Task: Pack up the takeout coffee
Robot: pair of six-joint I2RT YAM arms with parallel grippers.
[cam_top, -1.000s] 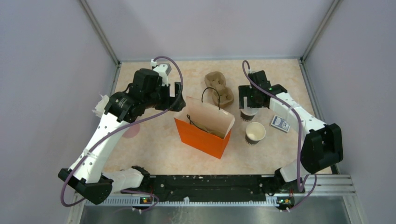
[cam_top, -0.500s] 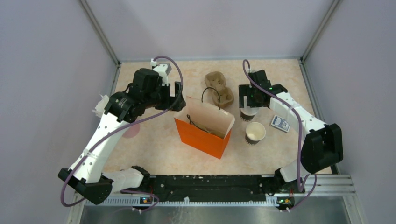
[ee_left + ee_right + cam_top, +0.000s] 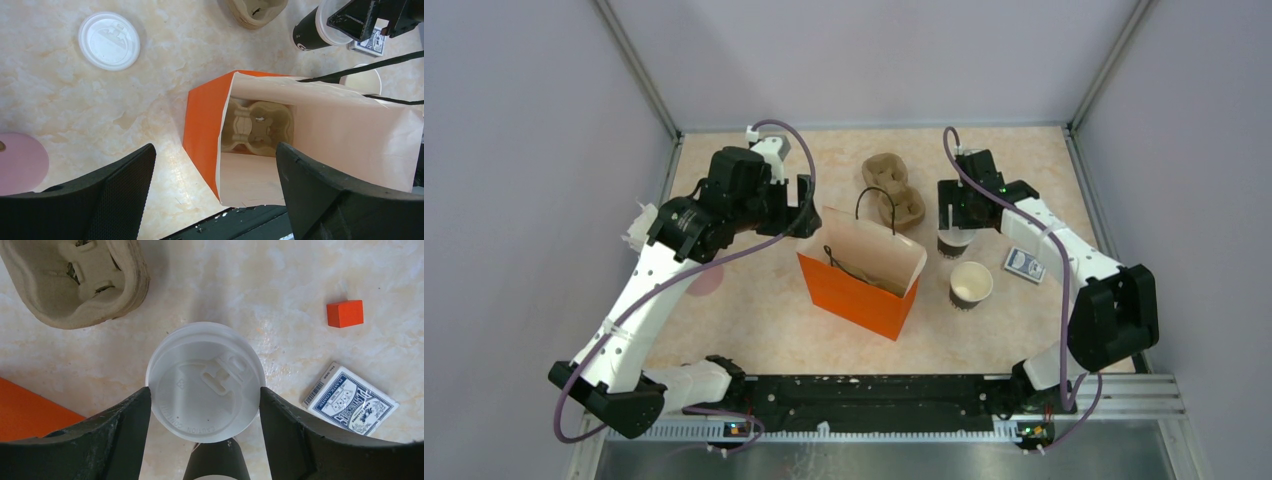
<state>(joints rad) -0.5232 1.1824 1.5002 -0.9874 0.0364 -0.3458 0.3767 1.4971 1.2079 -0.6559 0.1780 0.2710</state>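
White-lidded paper takeout coffee (image 3: 200, 372), pinched by right end effector (image 3: 204, 392) (left end effector (image 3: 215, 150) spread wide)

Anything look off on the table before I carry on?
Nothing spilled or tipped. One oddity: the open cup beside the orange bag has no lid, while a loose white lid lies by itself well away from it.
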